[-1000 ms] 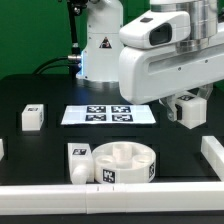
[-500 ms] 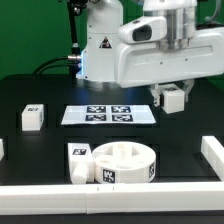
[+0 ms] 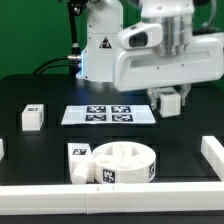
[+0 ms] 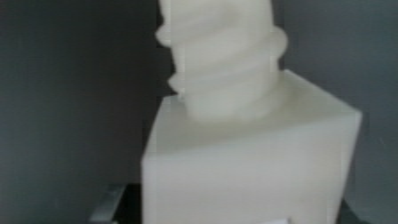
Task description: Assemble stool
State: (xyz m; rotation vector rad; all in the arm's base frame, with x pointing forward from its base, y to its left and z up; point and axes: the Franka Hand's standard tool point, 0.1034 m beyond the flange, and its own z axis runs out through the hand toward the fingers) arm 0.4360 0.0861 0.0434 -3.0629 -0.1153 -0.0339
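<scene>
Pinches white blocky plastic stool leg (image 3: 171, 102) in the two-finger gripper (image 3: 170, 95), jaws closed on its block. Hangs clear above the black table (image 3: 180, 140), near the marker board (image 3: 108, 114) end at the exterior view's right. Judged light, stiff and slick: best held on the flat block, not the peg. Wrist view alone resolves the ridged peg (image 4: 222, 55). Exterior view alone places the round white disc seat (image 3: 125, 160), a second tagged leg (image 3: 77, 162) just beside it, and a third leg (image 3: 31, 117) well apart.
</scene>
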